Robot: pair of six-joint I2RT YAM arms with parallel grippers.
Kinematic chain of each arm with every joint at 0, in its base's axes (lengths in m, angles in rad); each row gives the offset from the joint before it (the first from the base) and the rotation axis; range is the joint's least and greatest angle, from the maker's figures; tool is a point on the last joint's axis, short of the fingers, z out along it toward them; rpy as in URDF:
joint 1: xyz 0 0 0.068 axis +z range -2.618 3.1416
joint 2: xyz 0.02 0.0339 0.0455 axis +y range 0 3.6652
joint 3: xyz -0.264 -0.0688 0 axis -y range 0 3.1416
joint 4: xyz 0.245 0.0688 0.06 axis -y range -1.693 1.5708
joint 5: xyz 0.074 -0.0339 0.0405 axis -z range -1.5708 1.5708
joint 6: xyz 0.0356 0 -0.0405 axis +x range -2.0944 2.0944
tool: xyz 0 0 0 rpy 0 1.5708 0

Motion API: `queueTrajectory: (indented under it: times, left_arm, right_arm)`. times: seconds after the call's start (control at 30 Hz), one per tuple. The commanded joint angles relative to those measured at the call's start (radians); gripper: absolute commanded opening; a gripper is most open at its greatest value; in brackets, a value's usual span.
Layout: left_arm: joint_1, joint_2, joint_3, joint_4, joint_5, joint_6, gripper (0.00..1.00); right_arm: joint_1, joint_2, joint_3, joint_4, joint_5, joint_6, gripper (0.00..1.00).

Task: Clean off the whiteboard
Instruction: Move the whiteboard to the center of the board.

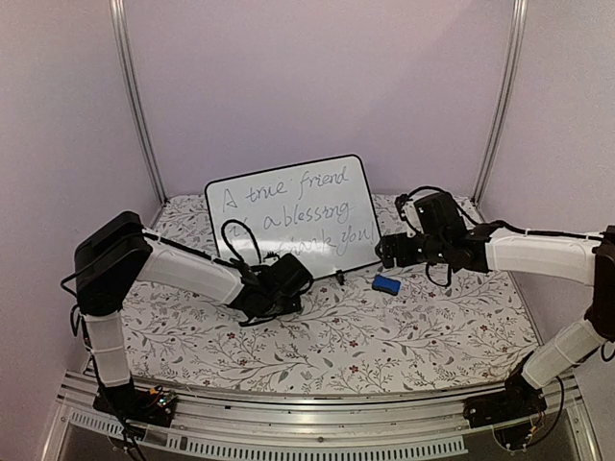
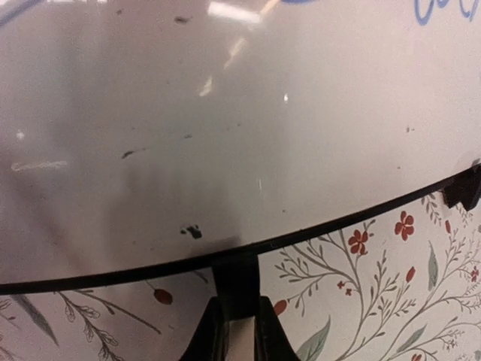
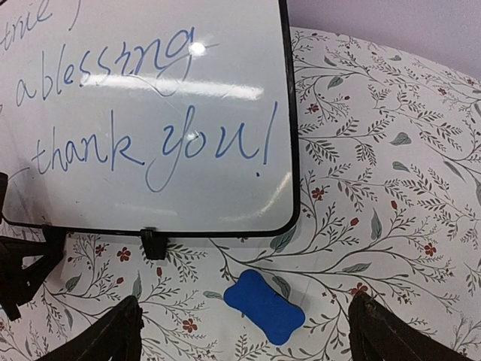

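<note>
Two grippers attend the propped, written-on whiteboard (image 1: 288, 216): the left gripper (image 2: 237, 335) clenches its stand foot (image 2: 237, 280), probably to steady it, while the right gripper (image 3: 246, 301) hangs spread wide over the blue eraser (image 3: 263, 308) just before its right corner, ready to grasp.

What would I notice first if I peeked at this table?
The whiteboard, standing at the back of the flowery table, with blue handwriting all over it. A little blue eraser lies on the table in front of its right corner, close to the open right gripper. The left gripper pinches the board's stand foot.
</note>
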Motion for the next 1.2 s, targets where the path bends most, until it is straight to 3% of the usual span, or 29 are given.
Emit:
queueTrajectory:
  times: [0.0, 0.07, 0.17, 0.27, 0.43, 0.57, 0.73, 0.83, 1.0, 1.17]
  left_arm:
    - [-0.036, 0.001, -0.019, -0.014, 0.058, -0.002, 0.11]
    - [-0.035, -0.007, -0.02, -0.014, 0.057, 0.01, 0.16]
    - [-0.046, -0.029, -0.033, -0.026, 0.044, 0.02, 0.35]
    - [-0.065, -0.055, -0.046, -0.057, 0.026, 0.018, 0.44]
    - [-0.115, -0.138, -0.077, -0.12, -0.042, -0.001, 0.79]
    - [-0.155, -0.239, -0.093, -0.175, -0.128, 0.011, 0.99]
    - [-0.147, -0.397, -0.075, -0.255, -0.191, 0.081, 1.0]
    - [-0.077, -0.5, -0.051, -0.276, -0.151, 0.188, 1.0]
    - [0.089, -0.658, 0.008, -0.285, -0.035, 0.399, 1.0]
    - [0.208, -0.703, 0.119, -0.353, 0.018, 0.573, 0.99]
  right_arm:
    - [0.007, -0.038, -0.031, -0.005, 0.032, -0.009, 0.94]
    - [0.007, -0.042, -0.039, -0.002, 0.037, -0.009, 0.95]
    - [0.007, -0.05, -0.039, -0.009, 0.038, -0.012, 0.96]
    - [0.007, -0.063, -0.026, -0.036, 0.049, -0.028, 0.97]
    - [0.007, -0.084, 0.011, -0.061, 0.045, -0.065, 0.99]
    - [0.007, -0.081, 0.041, -0.07, 0.006, -0.094, 0.99]
    - [0.008, -0.054, 0.049, -0.05, -0.116, -0.124, 0.98]
    - [0.016, -0.025, 0.039, -0.004, -0.19, -0.127, 0.93]
    - [0.079, 0.106, 0.115, -0.004, -0.129, -0.152, 0.91]
    - [0.13, 0.246, 0.189, 0.037, -0.079, -0.134, 0.89]
